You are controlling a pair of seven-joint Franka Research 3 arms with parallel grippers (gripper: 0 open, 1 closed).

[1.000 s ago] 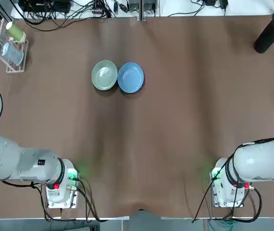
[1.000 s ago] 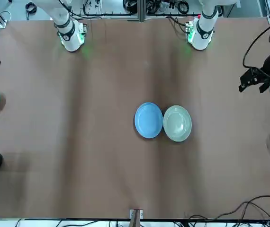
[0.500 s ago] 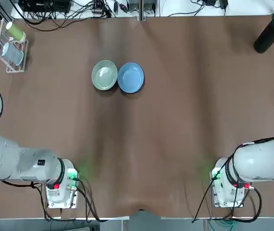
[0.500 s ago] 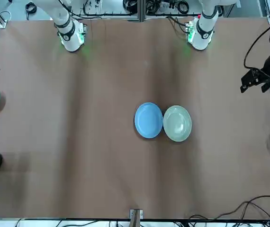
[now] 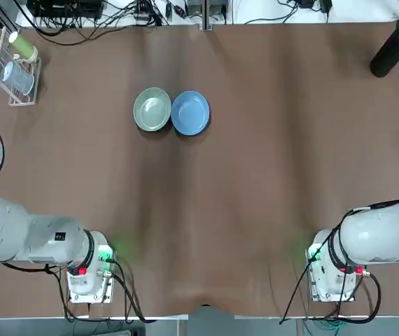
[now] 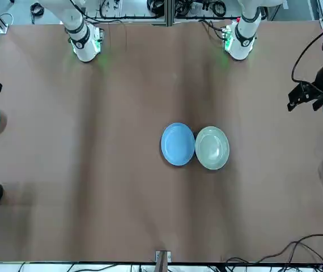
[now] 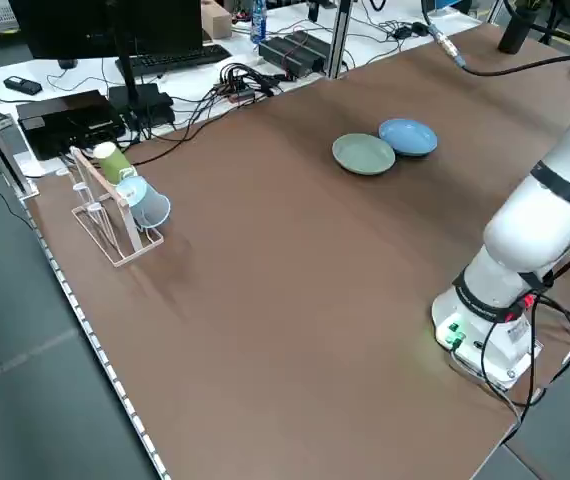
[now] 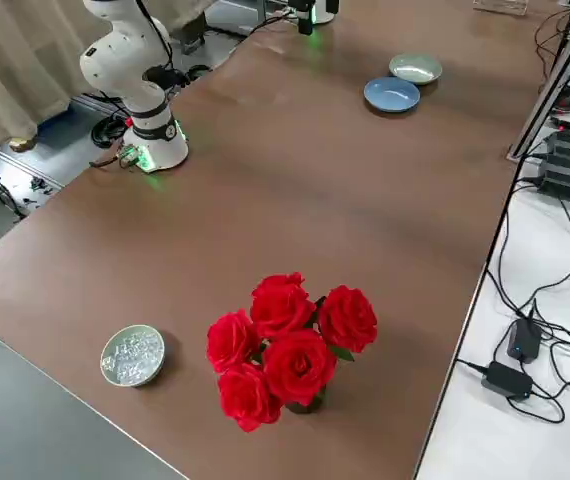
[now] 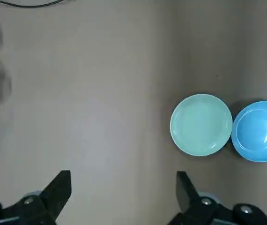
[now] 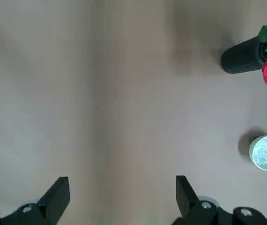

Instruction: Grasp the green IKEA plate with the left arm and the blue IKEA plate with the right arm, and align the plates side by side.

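The brown worktop (image 5: 255,175) has a white table (image 8: 535,400) strewn with black cables along its far side. In the top view both arms run out of the picture at the sides, hiding their claws; the front view cuts off the right arm's end at its edge. The left claw (image 9: 124,194) hangs above the worktop, toward its left side, its two fingers wide apart with nothing between them. The right claw (image 10: 124,197), over the right side, is likewise wide open and empty. The green IKEA plate (image 5: 152,109) and the blue IKEA plate (image 5: 190,113) lie side by side, rims meeting or nearly so; the exact contact is hard to make out. A white rack (image 7: 115,225) with green and pale blue cups stands at the left edge; a black vase of red roses (image 8: 290,350) and a bowl of clear pieces (image 8: 133,356) stand on the right, well apart from the plates.
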